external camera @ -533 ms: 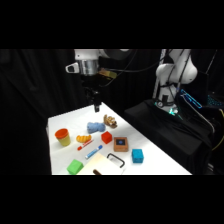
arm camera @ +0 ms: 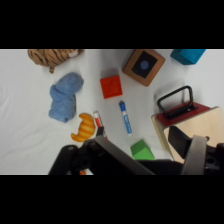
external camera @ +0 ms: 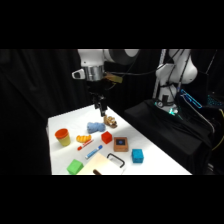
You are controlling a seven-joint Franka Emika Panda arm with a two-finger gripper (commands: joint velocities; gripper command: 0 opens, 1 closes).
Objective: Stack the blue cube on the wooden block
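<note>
Side view: your claw (external camera: 101,111) has barely shifted from half a second ago, hanging high over the far counter (external camera: 60,121); can't tell its grip state. Blue cube (external camera: 137,156) sits near-right, just beside wooden block (external camera: 120,144).
Wrist view: cube (arm camera: 188,54) untouched at the edge by the block (arm camera: 144,66) — approach not started.

The blue cube (external camera: 137,156) sits just beside the wooden block (external camera: 120,144), pincer (external camera: 101,111) well above.

Objects spread over the bench (external camera: 150,150), claw (external camera: 100,107) above its upper part.
In the side view, the wooden block (external camera: 120,144) sits mid-frame; the blue cube (external camera: 137,156) lies just lower right, apart; a cup (external camera: 63,136) stands far left.
</note>
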